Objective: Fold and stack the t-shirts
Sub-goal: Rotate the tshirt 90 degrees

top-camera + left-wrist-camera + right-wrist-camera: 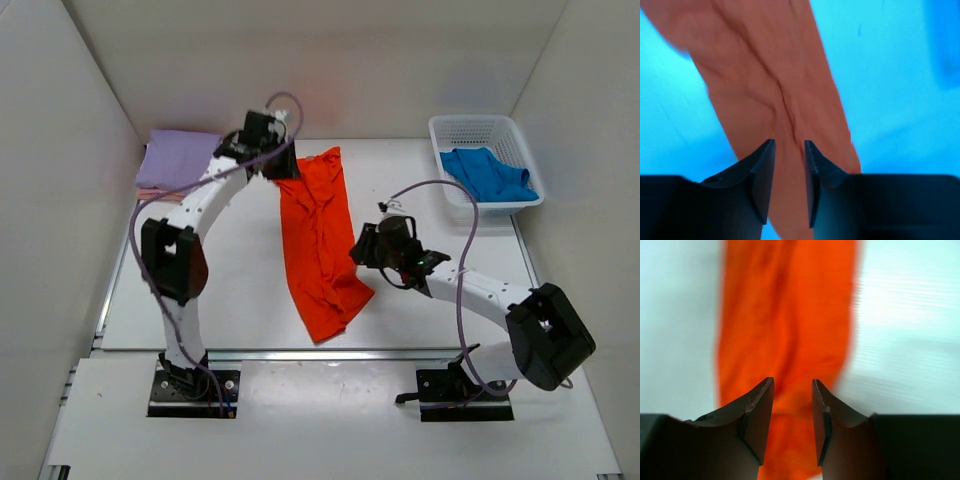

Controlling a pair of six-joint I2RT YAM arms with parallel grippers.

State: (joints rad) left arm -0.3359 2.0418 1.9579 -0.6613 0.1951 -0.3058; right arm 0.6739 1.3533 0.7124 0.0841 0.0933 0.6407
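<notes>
A bright orange t-shirt lies as a long, wrinkled strip down the middle of the table. My left gripper hovers at its far left corner. In the left wrist view that gripper is open, and the orange cloth shows through the gap. My right gripper is at the shirt's right edge, near its lower half. The right wrist view shows this gripper open above the orange cloth, holding nothing. A folded lavender t-shirt rests at the far left with a pink edge under it.
A white mesh basket stands at the far right corner with a blue t-shirt bunched inside. White walls enclose the table on the left, back and right. Purple cables loop over both arms.
</notes>
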